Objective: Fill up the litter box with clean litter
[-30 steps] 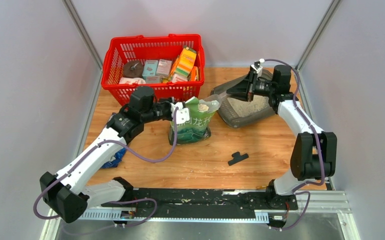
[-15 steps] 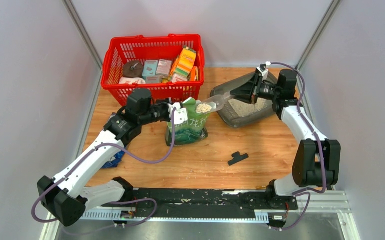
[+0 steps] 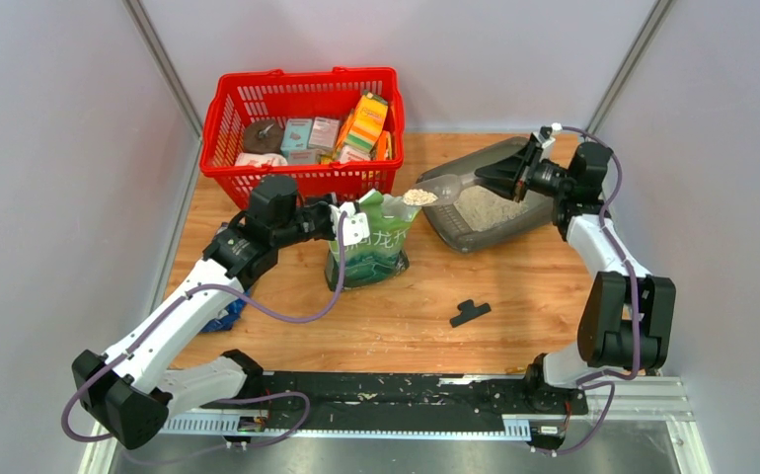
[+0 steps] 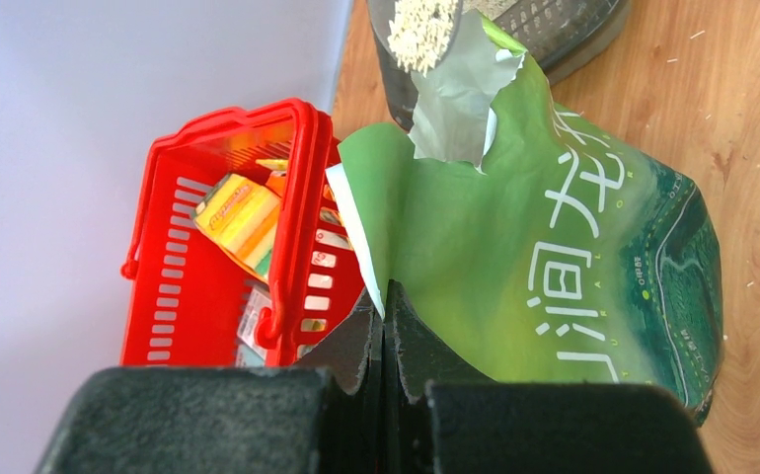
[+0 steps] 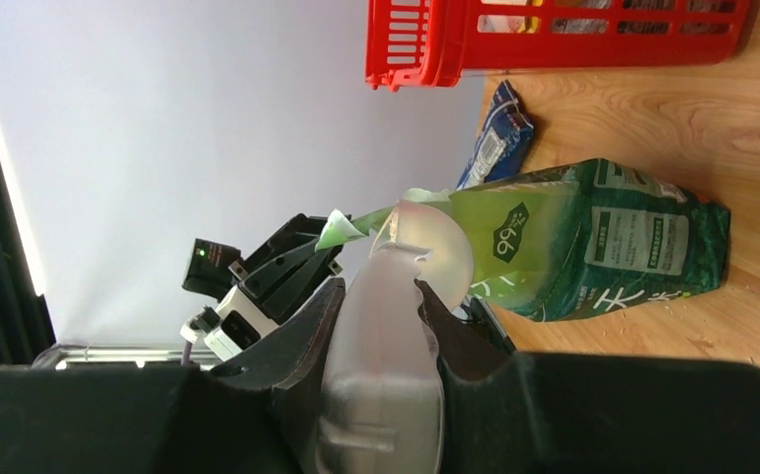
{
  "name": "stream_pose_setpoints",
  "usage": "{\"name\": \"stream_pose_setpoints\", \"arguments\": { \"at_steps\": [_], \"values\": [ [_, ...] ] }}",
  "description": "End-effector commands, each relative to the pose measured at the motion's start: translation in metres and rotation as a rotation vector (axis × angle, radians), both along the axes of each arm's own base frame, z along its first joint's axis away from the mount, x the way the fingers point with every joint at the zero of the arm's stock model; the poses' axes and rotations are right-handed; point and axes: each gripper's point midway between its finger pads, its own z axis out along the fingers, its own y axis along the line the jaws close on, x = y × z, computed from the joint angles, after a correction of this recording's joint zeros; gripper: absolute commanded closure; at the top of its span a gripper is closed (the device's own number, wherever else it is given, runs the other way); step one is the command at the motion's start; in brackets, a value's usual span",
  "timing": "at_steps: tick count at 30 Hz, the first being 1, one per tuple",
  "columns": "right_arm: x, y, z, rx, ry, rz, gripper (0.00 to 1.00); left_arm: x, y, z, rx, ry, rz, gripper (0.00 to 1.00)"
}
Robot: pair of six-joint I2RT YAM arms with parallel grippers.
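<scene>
The dark grey litter box (image 3: 463, 240) sits at the back right, with clean litter (image 3: 485, 209) lying in it. My right gripper (image 3: 483, 176) is shut on the handle of a clear scoop (image 3: 437, 191). The scoop carries a heap of litter (image 3: 418, 197) and hangs between the pouch mouth and the box's left rim. In the right wrist view the scoop handle (image 5: 384, 336) fills the gap between my fingers. My left gripper (image 4: 383, 293) is shut on the torn top edge of the upright green pouch (image 4: 564, 257), the same green pouch (image 3: 371, 247) that stands mid-table.
A red mesh basket (image 3: 302, 180) full of boxes stands behind the pouch. A blue-silver foil bag (image 3: 226, 316) lies under my left arm. A small black clip (image 3: 469, 312) rests on the wood at front centre. Spilled granules dot the wooden table top.
My right gripper has lifted the scoop, loaded with litter, out of the pouch and carried it right towards the litter box. My left gripper has kept its hold on the pouch edge.
</scene>
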Motion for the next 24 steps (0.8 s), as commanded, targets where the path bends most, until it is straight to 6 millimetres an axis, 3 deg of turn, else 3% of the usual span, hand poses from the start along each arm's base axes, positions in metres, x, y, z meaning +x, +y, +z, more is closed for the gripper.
{"name": "stream_pose_setpoints", "arguments": {
  "at_steps": [1, 3, 9, 16, 22, 24],
  "values": [
    [0.004, -0.019, 0.028, 0.005, -0.082, -0.037, 1.0, 0.004, 0.005, 0.102, -0.161, -0.307, 0.017, 1.0],
    [0.008, -0.029, 0.028, 0.002, -0.088, -0.061, 1.0, 0.004, 0.004, 0.103, -0.163, -0.306, 0.015, 1.0],
    [0.037, -0.088, 0.02, -0.086, -0.131, -0.244, 1.0, 0.002, 0.003, 0.102, -0.16, -0.304, 0.007, 1.0],
    [0.065, -0.173, -0.025, -0.292, -0.069, -0.523, 1.0, -0.001, 0.004, 0.101, -0.16, -0.293, 0.004, 1.0],
    [0.073, -0.222, -0.055, -0.543, -0.073, -0.683, 1.0, -0.004, 0.005, 0.096, -0.154, -0.277, 0.003, 1.0],
    [0.077, -0.238, -0.056, -0.663, -0.119, -0.728, 1.0, -0.005, 0.005, 0.094, -0.156, -0.271, 0.002, 1.0]
  ]
}}
